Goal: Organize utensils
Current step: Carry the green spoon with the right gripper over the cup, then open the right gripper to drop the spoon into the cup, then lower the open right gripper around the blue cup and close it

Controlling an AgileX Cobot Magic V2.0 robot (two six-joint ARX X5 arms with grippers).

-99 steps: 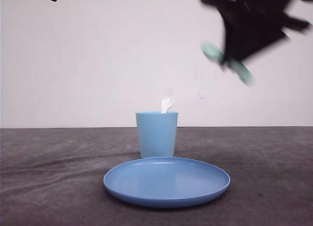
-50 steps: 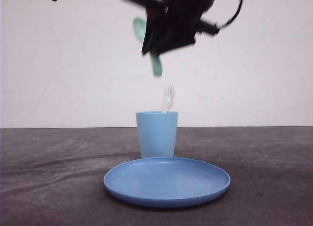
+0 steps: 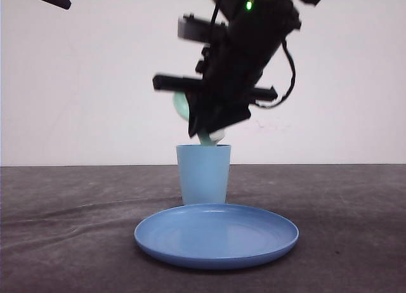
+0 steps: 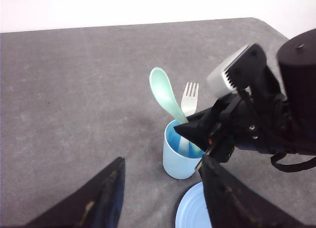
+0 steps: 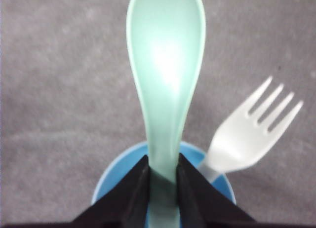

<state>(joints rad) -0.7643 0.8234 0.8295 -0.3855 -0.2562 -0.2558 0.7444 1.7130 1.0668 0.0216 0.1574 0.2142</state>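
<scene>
In the front view the right gripper (image 3: 212, 131) hangs just above the cup (image 3: 203, 174), its fingers pinched on the handle of the spoon (image 3: 182, 106), whose mint bowl pokes out to the left of the black arm while the lower handle end sits at the cup's rim. The cup stands on the dark tabletop (image 3: 63, 229) toward the middle, just behind the plate (image 3: 216, 234), which lies nearer the front edge. In the left wrist view the left gripper (image 4: 163, 198) hovers apart from the cup (image 4: 178, 161), its fingers (image 4: 101, 201) spread wide with nothing between them. The spoon (image 4: 165, 92) leans tilted, its handle reaching down into the cup, bowl up, and the fork (image 4: 189, 99) stands in the cup just beside it, tines up. The right gripper (image 4: 197, 136) clamps the spoon at the cup's mouth, and a slice of the plate (image 4: 190, 210) shows close beside the cup. In the right wrist view the right gripper (image 5: 163, 176) has its fingers (image 5: 136, 188) narrow, squeezing the spoon (image 5: 166, 65) handle directly over the cup (image 5: 111, 181), with the fork (image 5: 252, 132) leaning out of the cup beside it.
</scene>
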